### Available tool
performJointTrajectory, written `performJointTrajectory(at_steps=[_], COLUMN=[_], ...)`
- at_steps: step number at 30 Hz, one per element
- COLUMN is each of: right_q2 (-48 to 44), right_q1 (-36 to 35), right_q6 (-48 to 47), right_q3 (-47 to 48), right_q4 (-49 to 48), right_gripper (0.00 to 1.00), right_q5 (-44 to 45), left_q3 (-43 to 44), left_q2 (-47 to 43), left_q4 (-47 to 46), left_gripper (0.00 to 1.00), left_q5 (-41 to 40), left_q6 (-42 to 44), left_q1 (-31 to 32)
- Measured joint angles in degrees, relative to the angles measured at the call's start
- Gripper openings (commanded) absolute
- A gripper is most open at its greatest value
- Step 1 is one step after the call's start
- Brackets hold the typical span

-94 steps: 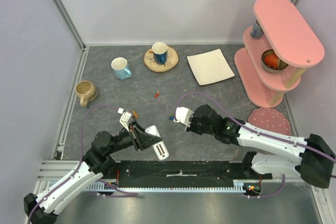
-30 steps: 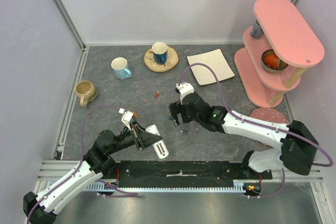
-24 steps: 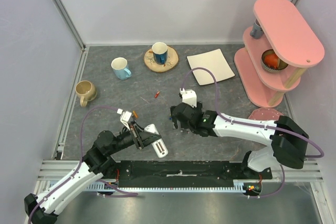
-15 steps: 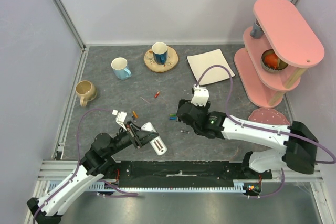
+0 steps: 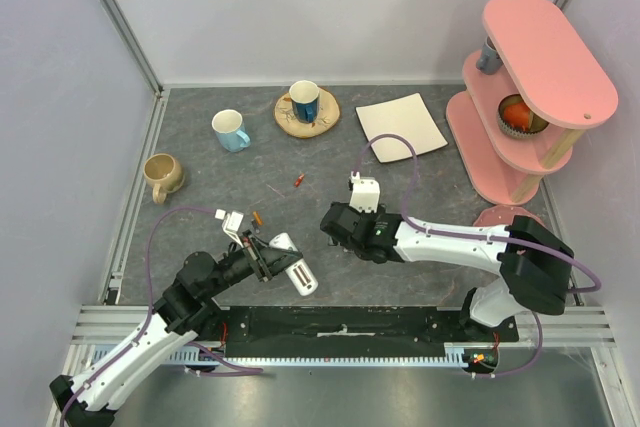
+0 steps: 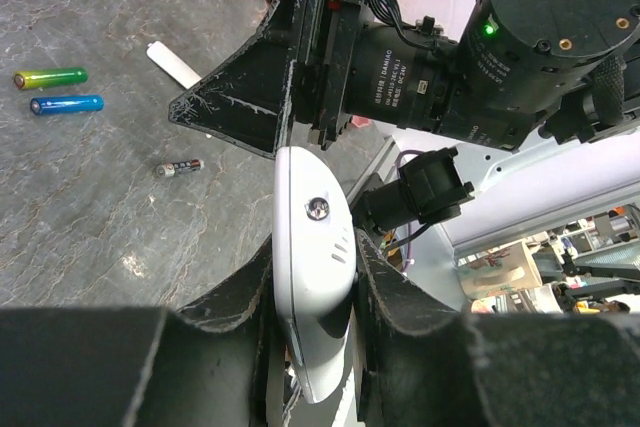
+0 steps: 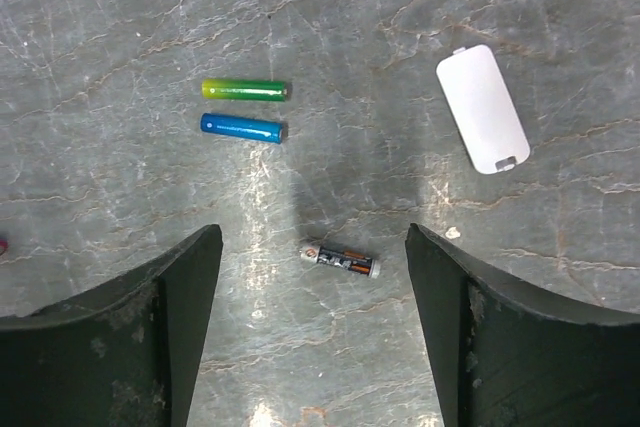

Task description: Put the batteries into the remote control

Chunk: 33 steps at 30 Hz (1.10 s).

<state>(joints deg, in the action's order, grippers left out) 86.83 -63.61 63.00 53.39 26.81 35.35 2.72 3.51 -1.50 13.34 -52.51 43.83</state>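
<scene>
Batteries (image 7: 243, 127) dot grey veined table (image 5: 200, 172); walls (image 5: 350, 17) perhaps lilac.

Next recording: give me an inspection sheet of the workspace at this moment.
Surface: grey marbled mat.
Job's things: remote control gripped; green battery, blue battery and dark battery loose on the mat; red battery farther back.
Clutter: white cover, light-blue mug, tan mug, dark-blue mug on a coaster, square plate, pink shelf.
Grippers: left tool shut on the remote control; right tool open above the dark battery.
Cables: left purple cable and right purple cable loop freely.
Surroundings: pale walls, metal frame.
</scene>
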Motion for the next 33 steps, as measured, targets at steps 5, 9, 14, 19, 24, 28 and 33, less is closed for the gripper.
performJointTrajectory(at_steps=[5, 9, 14, 19, 24, 28, 33], right_q2=[0.1, 0.8, 2.7, 4.7, 6.1, 7.3, 7.9], right_q1=[-0.2, -0.3, -0.3, -0.3, -0.8, -1.5, -1.9], right_q6=[2.2, 4.7, 7.0, 8.7, 10.4, 12.1, 13.5], right_q3=[0.0, -0.3, -1.3, -1.8, -2.3, -2.3, -1.7], right_q4=[0.0, 0.0, 0.2, 0.5, 0.8, 1.4, 2.4], right_gripper=[0.70, 0.73, 0.75, 0.74, 0.70, 0.68, 0.68], right_q5=[-0.9, -1.4, -2.3, -2.9, -3.3, -3.3, -2.4], left_q3=[0.0, 0.0, 0.0, 0.0, 0.0, 0.0, 0.0], left_q2=[0.2, 0.2, 0.2, 0.3, 0.3, 0.6, 0.6], left_q4=[0.1, 0.1, 0.1, 0.1, 0.1, 0.1, 0.1], left_gripper=[0.02, 0.02, 0.02, 0.02, 0.02, 0.02, 0.02], left_q5=[0.0, 0.0, 0.0, 0.0, 0.0, 0.0, 0.0], left_q6=[0.0, 0.0, 0.0, 0.0, 0.0, 0.0, -0.1], left_q1=[0.0, 0.0, 0.0, 0.0, 0.0, 0.0, 0.0])
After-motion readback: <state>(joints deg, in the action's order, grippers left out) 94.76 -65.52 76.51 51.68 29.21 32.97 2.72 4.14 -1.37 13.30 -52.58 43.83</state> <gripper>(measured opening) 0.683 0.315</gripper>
